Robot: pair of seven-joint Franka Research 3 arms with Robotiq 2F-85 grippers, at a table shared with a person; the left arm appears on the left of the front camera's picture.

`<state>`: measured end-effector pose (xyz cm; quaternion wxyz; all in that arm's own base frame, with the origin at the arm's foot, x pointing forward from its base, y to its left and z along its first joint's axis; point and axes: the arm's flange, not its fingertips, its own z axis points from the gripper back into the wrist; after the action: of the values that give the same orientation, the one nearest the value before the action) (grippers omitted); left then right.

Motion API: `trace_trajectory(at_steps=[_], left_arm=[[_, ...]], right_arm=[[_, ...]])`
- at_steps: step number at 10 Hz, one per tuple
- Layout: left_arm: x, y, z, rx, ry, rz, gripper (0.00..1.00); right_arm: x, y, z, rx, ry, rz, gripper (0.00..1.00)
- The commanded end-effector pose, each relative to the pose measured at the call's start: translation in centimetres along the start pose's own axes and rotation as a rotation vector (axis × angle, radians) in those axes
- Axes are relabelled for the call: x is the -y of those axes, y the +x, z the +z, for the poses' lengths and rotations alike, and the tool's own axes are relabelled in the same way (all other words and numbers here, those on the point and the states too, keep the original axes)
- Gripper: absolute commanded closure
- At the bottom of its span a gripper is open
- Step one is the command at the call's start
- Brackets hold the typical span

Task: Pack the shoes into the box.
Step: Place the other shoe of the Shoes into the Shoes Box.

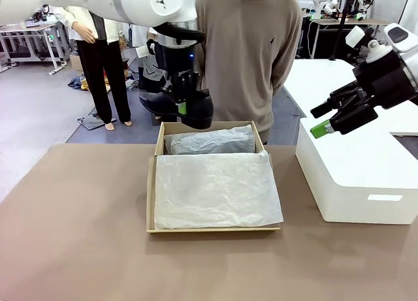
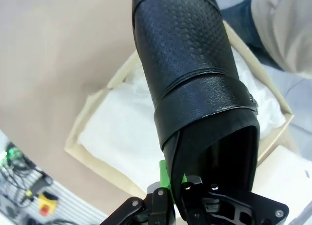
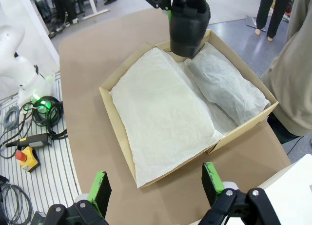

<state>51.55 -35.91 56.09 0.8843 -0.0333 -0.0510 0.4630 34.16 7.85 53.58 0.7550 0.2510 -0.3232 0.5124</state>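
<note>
Black glossy leather is what the left arm's fingers are clamped on: one shoe, gripped at the rim of its opening. It hangs in the air over the far edge of the box, close in front of the person, and touches nothing below. The box lies open on the tabletop. White tissue paper covers its near part, and in the far part lies a greyish wrapped bundle; I cannot tell what is inside it. The right arm's fingers are apart and hold nothing, above the white plastic box at the side. I think the step in hand is lowering the shoe into the box. To do it well, the arm should bring the shoe over a free place on the paper, turn it to lie along the box, go down slowly until the sole rests, and only then release, so that it neither drops nor catches the cardboard wall.
</note>
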Motion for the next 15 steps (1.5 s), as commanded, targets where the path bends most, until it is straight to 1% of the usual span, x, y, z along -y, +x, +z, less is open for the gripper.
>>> trace_trajectory(at_steps=[1,3,4,6,7,8,9,12,13,15], left_arm=[[2.0,-3.1,0.2,0.043,0.01,0.145,1.0],[3.4,-5.7,-0.4,0.039,0.014,0.269,1.0],[3.8,-6.6,-0.5,0.044,-0.004,0.323,1.0],[4.4,-8.4,-1.0,0.049,-0.015,0.385,1.0],[4.4,-8.9,-1.3,0.056,0.004,0.421,1.0],[4.2,-8.7,-1.4,0.055,0.022,0.392,1.0],[4.1,-8.5,-2.0,0.004,-0.02,0.341,1.0],[4.1,-8.5,-2.0,0.004,-0.02,0.341,1.0],[4.2,-8.8,-2.6,0.004,-0.015,0.34,1.0],[4.5,-9.0,-3.4,0.043,-0.04,0.436,1.0]], right_arm=[[0.3,0.1,-0.2,0.035,0.008,0.024,0.0],[0.3,0.1,-0.2,0.035,0.008,0.024,0.0],[0.3,0.1,-0.2,0.035,0.008,0.024,0.0],[0.3,0.1,-0.2,0.035,0.008,0.024,0.0],[0.3,0.1,-0.2,0.035,0.008,0.024,0.0],[0.3,0.1,-0.2,0.035,0.008,0.024,0.0],[0.3,0.1,-0.2,0.035,0.008,0.024,0.0],[0.3,0.1,-0.2,0.035,0.008,0.024,0.0],[0.3,0.1,-0.2,0.035,0.008,0.024,0.0],[0.3,0.1,-0.2,0.035,0.008,0.024,0.0]])
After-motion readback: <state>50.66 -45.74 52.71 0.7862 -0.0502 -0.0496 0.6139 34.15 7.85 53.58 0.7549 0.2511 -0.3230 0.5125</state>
